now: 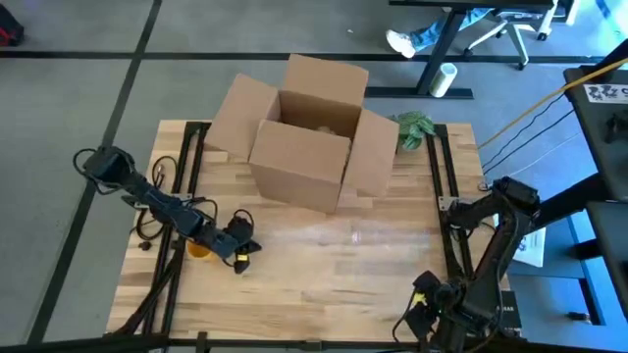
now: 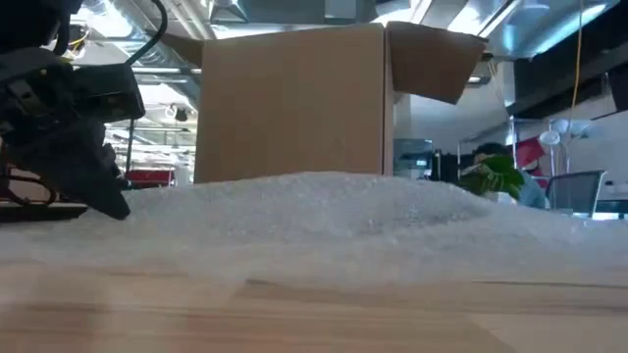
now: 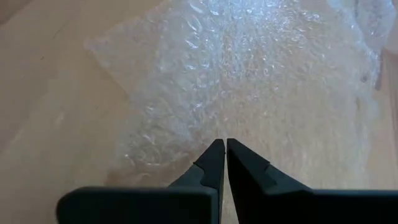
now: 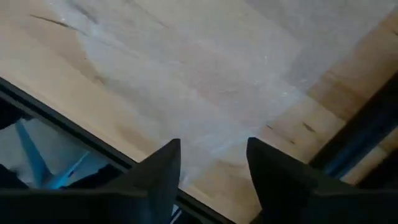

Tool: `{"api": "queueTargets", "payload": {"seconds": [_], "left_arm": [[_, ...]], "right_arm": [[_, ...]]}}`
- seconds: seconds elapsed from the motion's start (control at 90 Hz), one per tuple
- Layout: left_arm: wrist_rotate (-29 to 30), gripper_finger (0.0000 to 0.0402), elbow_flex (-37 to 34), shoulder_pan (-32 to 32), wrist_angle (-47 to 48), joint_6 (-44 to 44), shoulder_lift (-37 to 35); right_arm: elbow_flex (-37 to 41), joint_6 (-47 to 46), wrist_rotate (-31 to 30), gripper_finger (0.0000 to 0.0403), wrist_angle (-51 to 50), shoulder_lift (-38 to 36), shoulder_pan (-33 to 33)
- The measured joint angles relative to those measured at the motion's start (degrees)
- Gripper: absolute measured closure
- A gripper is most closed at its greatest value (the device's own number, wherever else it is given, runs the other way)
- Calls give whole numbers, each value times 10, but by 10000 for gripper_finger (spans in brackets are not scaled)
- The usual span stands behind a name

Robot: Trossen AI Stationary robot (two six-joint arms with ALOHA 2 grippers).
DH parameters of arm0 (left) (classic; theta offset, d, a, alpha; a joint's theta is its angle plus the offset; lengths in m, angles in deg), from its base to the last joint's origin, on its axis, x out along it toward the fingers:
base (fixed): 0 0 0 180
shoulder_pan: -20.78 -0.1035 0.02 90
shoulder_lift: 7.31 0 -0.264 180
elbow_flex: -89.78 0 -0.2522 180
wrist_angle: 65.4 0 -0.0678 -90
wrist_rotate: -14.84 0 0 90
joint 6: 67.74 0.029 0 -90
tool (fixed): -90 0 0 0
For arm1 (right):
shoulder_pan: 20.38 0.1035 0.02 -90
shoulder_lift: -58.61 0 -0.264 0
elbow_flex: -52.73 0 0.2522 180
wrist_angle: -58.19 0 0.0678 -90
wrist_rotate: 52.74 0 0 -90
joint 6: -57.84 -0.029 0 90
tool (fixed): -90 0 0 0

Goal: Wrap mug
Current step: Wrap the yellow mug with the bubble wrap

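Hovering with jaws pressed together at the left edge of the clear bubble-wrap sheet on the wooden desk, the left gripper seems to be preparing the wrap; the mug is unseen, perhaps the yellow object beneath that arm, while the right gripper waits with jaws apart at the desk's near right corner.

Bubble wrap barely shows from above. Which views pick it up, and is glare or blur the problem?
High view: the bubble wrap is only a faint sheen on the table. Left wrist view: its bubbles read clearly beyond the shut left gripper. Low view: grainy white mound, near table edge out of focus. Right wrist view: pale film, soft.
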State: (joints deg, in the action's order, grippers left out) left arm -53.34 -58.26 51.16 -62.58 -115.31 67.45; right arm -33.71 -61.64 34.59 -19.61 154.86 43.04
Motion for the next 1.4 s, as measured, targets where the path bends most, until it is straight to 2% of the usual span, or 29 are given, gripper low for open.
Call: {"api": "queueTargets", "payload": {"seconds": [0.122, 0.189, 0.256, 0.378, 0.444, 0.511, 0.6, 0.744, 0.833, 0.878, 0.933, 1.022, 1.078, 1.244, 1.4], "left_arm": [[0, 402, 0, 0, 0, 3, 0], [4, 402, 0, 0, -1, 11, 0], [15, 402, 0, -1, -5, 15, 0], [32, 402, 0, -19, -22, 15, 0], [33, 402, 0, -32, -48, 15, 0], [31, 402, 0, -41, -81, 6, 0], [10, 402, 0, -44, -113, -30, 0], [-101, 402, 0, -33, -115, -136, 0], [-132, 402, 0, -17, -95, -172, 0], [-125, 402, 0, -11, -88, -179, 0], [-88, 402, 0, -8, -85, -171, 0], [-4, 402, 0, -7, -86, -115, 0], [24, 402, 0, -11, -85, -81, 0], [31, 402, 0, -24, -44, 5, 7], [27, 402, 1, -27, -42, 28, 64]], "right_arm": [[0, 2, -4, 254, -16, 0, 0], [0, 16, -27, 277, -23, 0, 0], [0, 42, -77, 312, -20, 0, 0], [0, 94, -212, 387, -18, 0, -8], [0, 124, -264, 392, -20, 0, -18], [1, 156, -285, 391, -20, -1, -36], [14, 202, -296, 399, -9, -1, -65], [59, 273, -308, 401, 41, -1, -119], [91, 334, -306, 402, 94, -1, -152], [106, 365, -306, 402, 127, -1, -169], [124, 403, -307, 402, 168, -1, -190], [150, 459, -317, 402, 236, -1, -222], [162, 498, -318, 402, 275, -1, -243], [181, 599, -312, 403, 372, -1, -300], [181, 691, -293, 403, 445, -1, -342]]}}
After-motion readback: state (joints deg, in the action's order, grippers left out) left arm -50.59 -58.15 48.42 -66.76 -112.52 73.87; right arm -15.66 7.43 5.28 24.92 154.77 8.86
